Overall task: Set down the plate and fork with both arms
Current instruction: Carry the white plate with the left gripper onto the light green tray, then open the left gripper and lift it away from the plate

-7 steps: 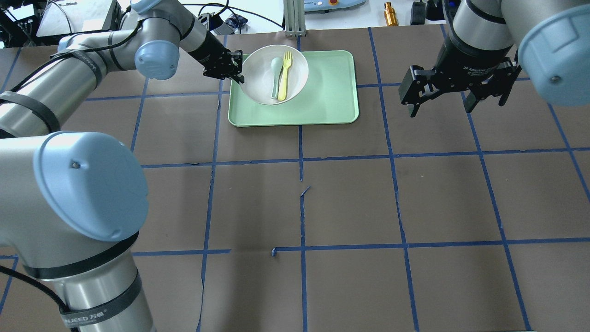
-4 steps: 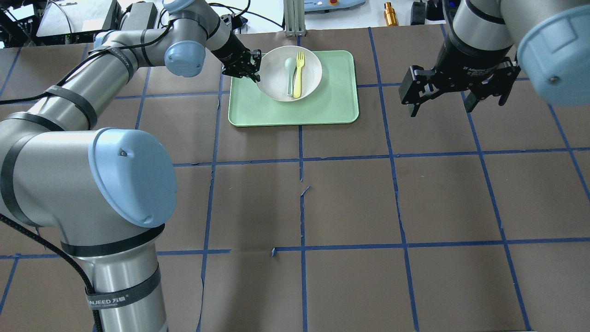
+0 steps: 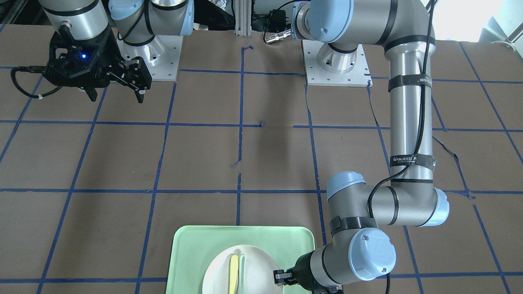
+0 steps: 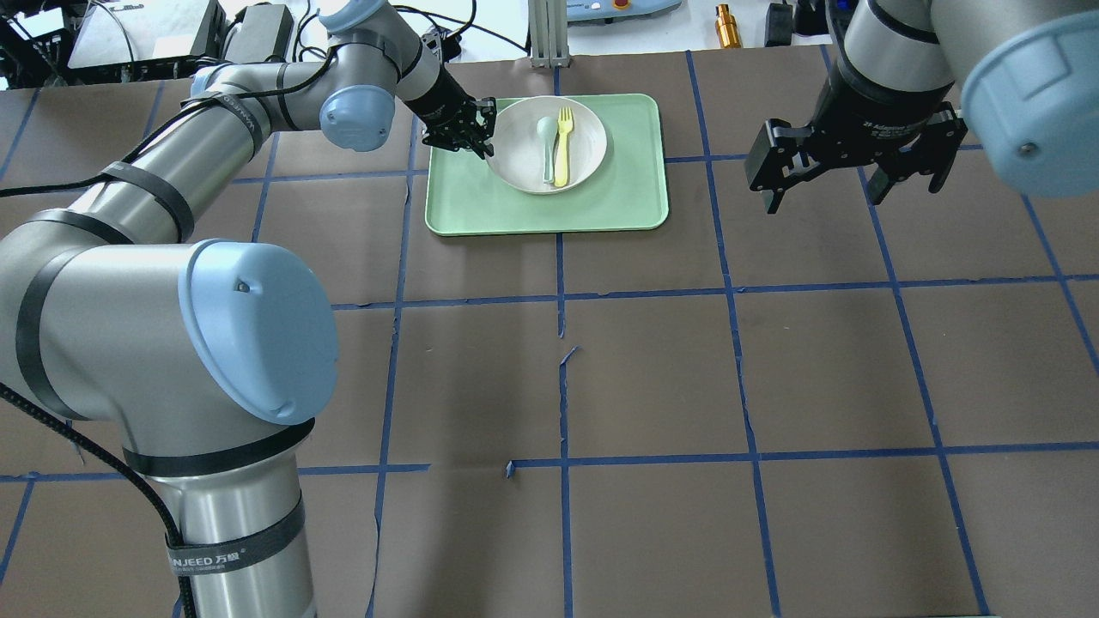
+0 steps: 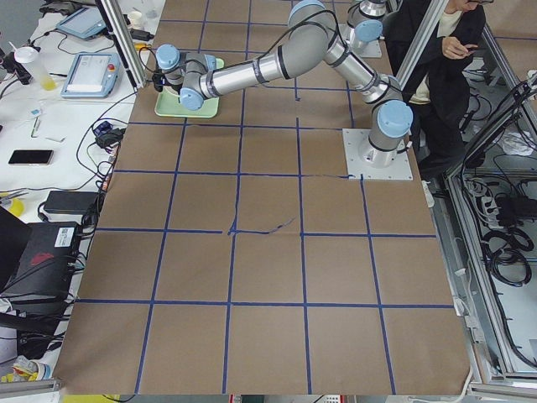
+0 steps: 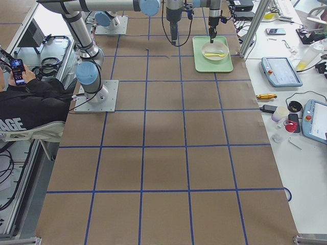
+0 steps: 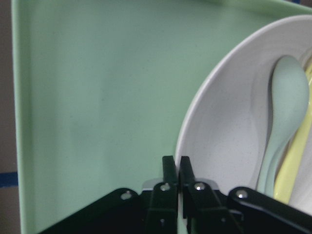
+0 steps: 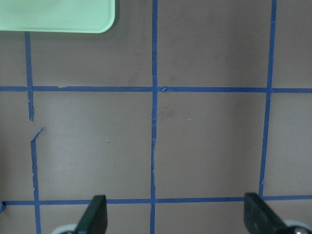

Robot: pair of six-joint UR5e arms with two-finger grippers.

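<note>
The off-white plate (image 4: 584,150) is over the mint-green tray (image 4: 627,202); whether it rests on it I cannot tell. The pale-yellow fork (image 4: 562,146) and a grey-green spoon (image 4: 547,142) lie in the plate. My left gripper (image 4: 485,137) is shut on the plate's left rim; the left wrist view shows its jaws pinched on the rim (image 7: 176,168) of the plate (image 7: 229,122). The plate (image 3: 253,261) and the fork (image 3: 233,273) also show in the front view, with the left gripper (image 3: 278,277) at the rim. My right gripper (image 4: 846,184) is open and empty, above the table right of the tray.
The brown table has a blue tape grid (image 4: 562,296). The tray's corner shows in the right wrist view (image 8: 73,19). Cables, a tablet and small items lie beyond the table's far edge (image 4: 725,26). A seated person (image 5: 436,59) is beside the robot's base.
My left gripper has moved right with the plate, carrying fork and spoon from the tray's left edge toward its middle. The right gripper has stayed nearly still and open.
</note>
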